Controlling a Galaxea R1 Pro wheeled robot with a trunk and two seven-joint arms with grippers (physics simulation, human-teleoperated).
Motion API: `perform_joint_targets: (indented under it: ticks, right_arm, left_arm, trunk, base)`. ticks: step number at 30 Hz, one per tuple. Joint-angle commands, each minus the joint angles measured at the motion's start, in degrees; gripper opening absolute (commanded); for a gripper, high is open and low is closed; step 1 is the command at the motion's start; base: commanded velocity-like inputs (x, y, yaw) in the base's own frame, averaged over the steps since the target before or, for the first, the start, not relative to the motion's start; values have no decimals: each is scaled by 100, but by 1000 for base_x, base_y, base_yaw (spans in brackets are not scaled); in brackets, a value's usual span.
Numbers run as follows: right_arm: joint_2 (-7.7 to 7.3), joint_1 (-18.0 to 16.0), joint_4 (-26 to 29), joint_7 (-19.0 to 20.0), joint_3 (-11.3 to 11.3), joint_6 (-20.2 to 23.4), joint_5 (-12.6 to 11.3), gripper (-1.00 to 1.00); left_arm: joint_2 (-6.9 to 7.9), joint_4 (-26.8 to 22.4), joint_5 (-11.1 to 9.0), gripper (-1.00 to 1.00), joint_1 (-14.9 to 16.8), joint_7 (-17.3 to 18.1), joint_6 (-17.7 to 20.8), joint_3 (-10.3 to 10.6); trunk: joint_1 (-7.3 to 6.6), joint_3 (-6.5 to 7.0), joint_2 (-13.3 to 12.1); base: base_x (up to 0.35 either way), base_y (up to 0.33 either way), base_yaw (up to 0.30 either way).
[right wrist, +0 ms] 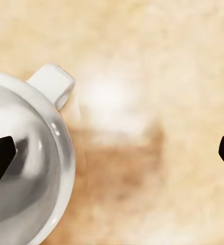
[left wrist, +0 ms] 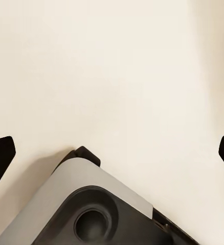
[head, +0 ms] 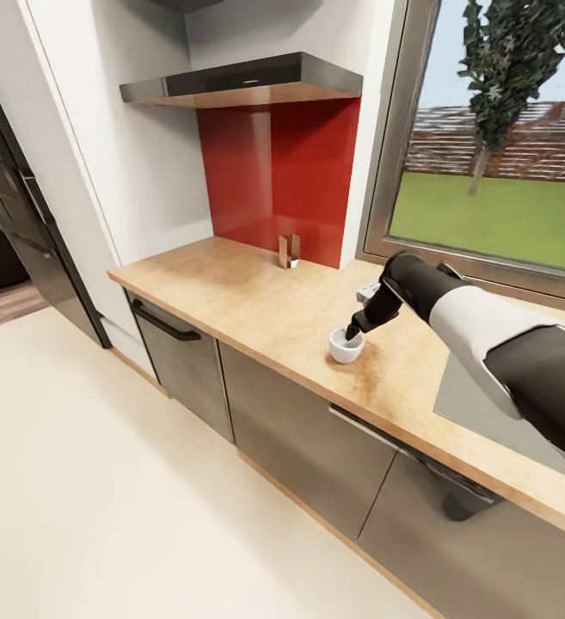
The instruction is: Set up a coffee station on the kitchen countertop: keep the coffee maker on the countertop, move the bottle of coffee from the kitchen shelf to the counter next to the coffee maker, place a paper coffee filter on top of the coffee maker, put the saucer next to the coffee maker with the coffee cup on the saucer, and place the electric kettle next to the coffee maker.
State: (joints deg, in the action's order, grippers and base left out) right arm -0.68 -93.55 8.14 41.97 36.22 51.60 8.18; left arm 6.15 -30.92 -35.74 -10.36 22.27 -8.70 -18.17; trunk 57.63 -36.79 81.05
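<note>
Right gripper (head: 352,332) spread, one finger inside coffee cup (head: 346,346): light, rigid, glossy (likely slippery); pinch the rim wall.

Right arm (head: 488,331) extended forward, wrist angled down. Right gripper (head: 353,330) jaws spread wide. Left gripper (left wrist: 112,153) also spread, pointing down.

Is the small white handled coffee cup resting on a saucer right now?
No. The small white handled coffee cup stands directly on the pale beige wood-look countertop, with no plate beneath it.
</note>
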Motion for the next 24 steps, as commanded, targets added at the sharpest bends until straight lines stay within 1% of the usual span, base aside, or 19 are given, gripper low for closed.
perform_joint_targets:
  ticks: [1,24]
  right_arm:
    - [-3,13,13,49,-10,16,61,100]
    - [-3,68,21,48,-10,16,59,100]
  left_arm:
    - [0,-2,-47,100,-1,32,8,-2]
    - [0,-2,-48,100,-1,32,8,-3]
  trunk:
    - [0,-4,2]
    - [0,-4,2]
  base:
    - [0,0,0]
    - [0,0,0]
